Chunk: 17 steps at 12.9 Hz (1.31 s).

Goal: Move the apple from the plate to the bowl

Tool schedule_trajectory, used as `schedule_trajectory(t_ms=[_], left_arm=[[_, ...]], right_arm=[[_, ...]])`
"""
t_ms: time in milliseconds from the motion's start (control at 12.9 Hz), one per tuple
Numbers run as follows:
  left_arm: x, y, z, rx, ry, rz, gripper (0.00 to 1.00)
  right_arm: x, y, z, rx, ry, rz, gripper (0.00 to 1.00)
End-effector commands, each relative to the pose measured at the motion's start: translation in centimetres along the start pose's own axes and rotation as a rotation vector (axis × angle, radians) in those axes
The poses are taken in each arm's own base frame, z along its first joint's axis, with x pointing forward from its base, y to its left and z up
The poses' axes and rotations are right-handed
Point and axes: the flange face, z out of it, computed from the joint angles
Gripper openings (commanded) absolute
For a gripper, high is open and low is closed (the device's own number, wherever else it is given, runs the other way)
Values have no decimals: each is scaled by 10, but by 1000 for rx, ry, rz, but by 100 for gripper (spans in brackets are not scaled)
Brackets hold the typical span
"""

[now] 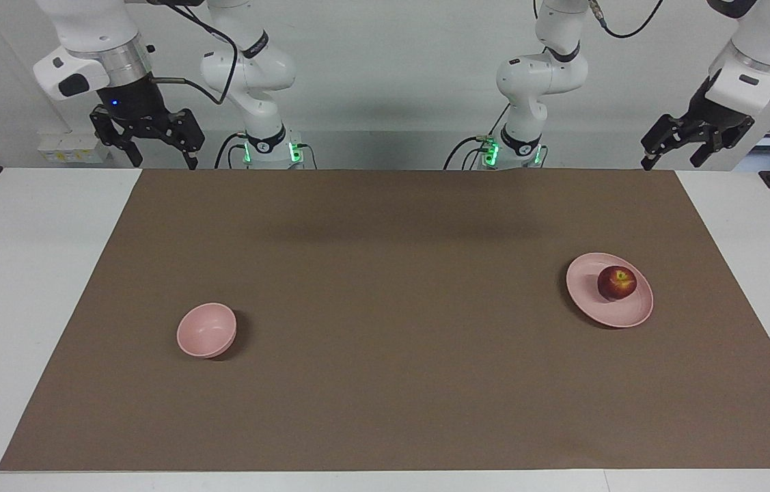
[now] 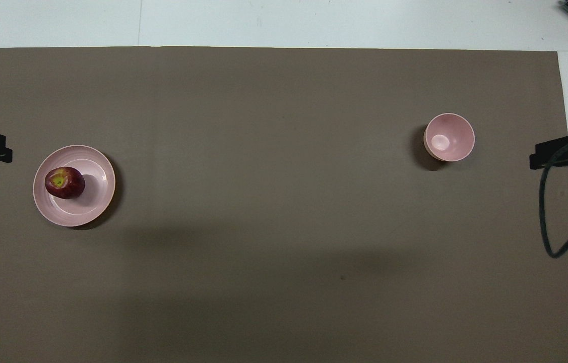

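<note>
The dark-red apple (image 1: 617, 283) sits on the flat pale-pink plate (image 1: 586, 302) toward the left arm's end of the table; both also show in the overhead view, the apple (image 2: 64, 182) on the plate (image 2: 96, 194). The small deep pink bowl (image 1: 206, 331) stands empty toward the right arm's end, and it shows in the overhead view too (image 2: 449, 137). My left gripper (image 1: 670, 164) hangs open and empty, raised over the table's edge by its base. My right gripper (image 1: 162, 161) hangs open and empty, raised at its own end. Both arms wait.
A brown mat (image 1: 385, 287) covers most of the white table (image 1: 29, 287). A black cable (image 2: 548, 217) hangs from the right arm over the mat's edge.
</note>
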Motion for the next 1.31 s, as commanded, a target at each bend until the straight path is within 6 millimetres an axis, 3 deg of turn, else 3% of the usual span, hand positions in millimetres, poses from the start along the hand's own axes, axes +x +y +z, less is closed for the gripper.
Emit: schedule_trajectory(t_ms=[0,773,1082,1237], left_arm=[[-3,1,-1,2,-10,33,100],[-3,0,-1,-8,7,33,100],[4,-4,18,-8,10,27,100],[10,-8,37,-9,10,21,100]], right_arm=[[-1,1,-2,20,-10,-26,100],[-1,1,-2,20,-10,-26,100],[-1,1,-2,20,-10,-26,100],[-1,1,-2,20,-10,-26,100]])
